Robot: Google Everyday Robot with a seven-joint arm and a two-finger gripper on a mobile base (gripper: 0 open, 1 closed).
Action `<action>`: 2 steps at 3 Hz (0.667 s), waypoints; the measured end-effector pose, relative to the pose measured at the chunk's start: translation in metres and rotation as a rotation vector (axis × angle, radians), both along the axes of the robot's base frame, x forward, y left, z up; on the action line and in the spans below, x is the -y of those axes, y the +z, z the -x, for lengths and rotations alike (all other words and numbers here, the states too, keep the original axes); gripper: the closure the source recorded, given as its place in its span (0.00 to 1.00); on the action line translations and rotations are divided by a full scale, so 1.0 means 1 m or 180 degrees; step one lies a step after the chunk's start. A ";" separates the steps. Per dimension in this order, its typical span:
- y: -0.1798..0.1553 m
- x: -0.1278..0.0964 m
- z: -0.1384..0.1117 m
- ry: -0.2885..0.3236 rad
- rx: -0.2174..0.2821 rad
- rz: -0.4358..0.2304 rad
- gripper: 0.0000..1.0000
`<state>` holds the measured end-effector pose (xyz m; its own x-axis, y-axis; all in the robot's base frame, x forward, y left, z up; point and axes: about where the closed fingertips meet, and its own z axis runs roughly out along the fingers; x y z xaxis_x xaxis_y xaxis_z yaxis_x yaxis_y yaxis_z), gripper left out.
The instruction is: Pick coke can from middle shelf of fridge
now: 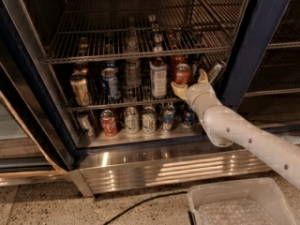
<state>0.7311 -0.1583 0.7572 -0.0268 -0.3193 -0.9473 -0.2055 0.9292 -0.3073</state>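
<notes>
Reaching in from the lower right, the pale arm (248,137) runs off the picture's right edge, so its base is out of sight. Its wrist covers the right end of the middle shelf (117,105) and part of the cans on the floor below. The far rows of bottles and cans sit in shadow behind the wire, and their labels cannot be read. A silvery thing (215,71) leaning at the far right of the shelf is too dim to name. The clear plastic tub (234,203) on the near floor is cut off by the bottom edge.

The coke can (182,73) stands upright on the right part of the middle shelf of the fridge (253,41), just right of a bottle with a white label (158,76). It is orange-red with a shiny silver top; its lower part is hidden by the gripper (190,81).

The gripper is at the front of that shelf, its two cream fingers spread apart, one low and left of the can's base, the other up on the right. The can sits in or just behind the gap; the jaws have not closed on it.

Further left on the shelf stand a blue can (110,83) and a tan can (80,89).
</notes>
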 end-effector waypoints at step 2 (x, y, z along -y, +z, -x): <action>-0.002 -0.027 -0.005 0.0145 -0.0022 0.0012 0.29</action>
<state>0.7365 -0.1317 0.7557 -0.0185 -0.3238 -0.9459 -0.2498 0.9176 -0.3092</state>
